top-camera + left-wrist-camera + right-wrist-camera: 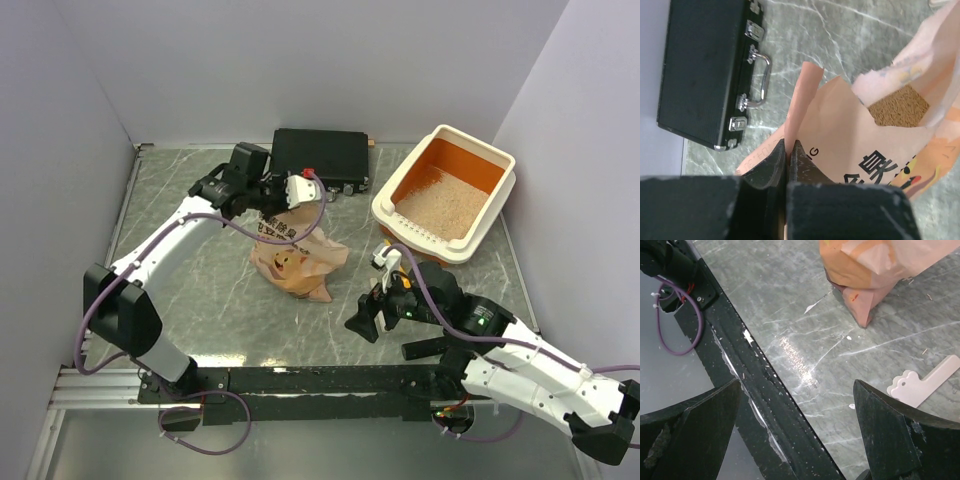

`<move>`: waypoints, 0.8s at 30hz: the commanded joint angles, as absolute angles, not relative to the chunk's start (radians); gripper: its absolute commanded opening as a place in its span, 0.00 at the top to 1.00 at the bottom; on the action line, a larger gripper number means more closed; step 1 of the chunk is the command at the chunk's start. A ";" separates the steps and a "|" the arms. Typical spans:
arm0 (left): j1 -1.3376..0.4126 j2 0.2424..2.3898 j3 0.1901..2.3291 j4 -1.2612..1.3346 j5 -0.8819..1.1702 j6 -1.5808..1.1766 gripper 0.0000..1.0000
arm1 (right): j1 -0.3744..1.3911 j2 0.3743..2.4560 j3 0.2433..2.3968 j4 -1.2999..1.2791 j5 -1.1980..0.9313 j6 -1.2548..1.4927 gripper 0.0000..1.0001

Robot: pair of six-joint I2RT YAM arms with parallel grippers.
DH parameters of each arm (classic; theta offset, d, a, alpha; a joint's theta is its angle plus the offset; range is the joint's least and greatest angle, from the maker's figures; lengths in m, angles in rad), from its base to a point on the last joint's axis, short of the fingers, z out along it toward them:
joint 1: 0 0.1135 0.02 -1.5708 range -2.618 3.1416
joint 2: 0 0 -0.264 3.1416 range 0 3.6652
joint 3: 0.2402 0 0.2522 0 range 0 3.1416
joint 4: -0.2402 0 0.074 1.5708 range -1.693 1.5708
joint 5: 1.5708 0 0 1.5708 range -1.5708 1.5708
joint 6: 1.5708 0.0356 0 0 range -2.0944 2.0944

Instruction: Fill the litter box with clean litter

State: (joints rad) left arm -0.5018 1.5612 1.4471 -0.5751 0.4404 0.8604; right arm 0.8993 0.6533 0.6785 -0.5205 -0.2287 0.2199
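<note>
While clamped onto the raised top flap of the paper bag point(298, 262), sits just above and behind that bag: left gripper point(300, 190). Seen from the left wrist as two black fingers point(765, 167) pressed flat together, with nothing but the thin pink-tan flap pinched between.

Crumpled, printed with dark characters and a cartoon face, gaping at the mouth; stands on the grey marbled table point(200, 300). Down inside the bag's mouth: brownish granules.

Behind the bag, toward the back wall and apart from it: flat black case point(320, 158), with metal latches and a handle.

Right of the bag and a little farther back, well apart from it: litter box point(478, 141), cream rim, orange inside, slotted grille at the short end facing the bag. Spread over its floor, mostly toward the grille end: clean litter point(445, 205), beige and sandy.

On the near side of the bag, off to its right: right gripper point(390, 337), spread as wide as possible, gripping nothing, hanging over bare table. Just beside one of its fingers, apart from the bag: pale flat plastic piece point(925, 382) with a scalloped end.
</note>
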 commanded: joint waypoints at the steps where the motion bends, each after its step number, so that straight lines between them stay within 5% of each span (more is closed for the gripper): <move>1: -0.506 1.536 1.496 -0.663 0.416 0.862 0.99 | 0.910 0.644 0.673 -0.488 -0.216 0.238 0.00; 24: -0.612 0.893 0.977 -0.332 0.264 0.649 0.99 | 0.756 0.960 0.795 -0.515 0.251 0.374 0.00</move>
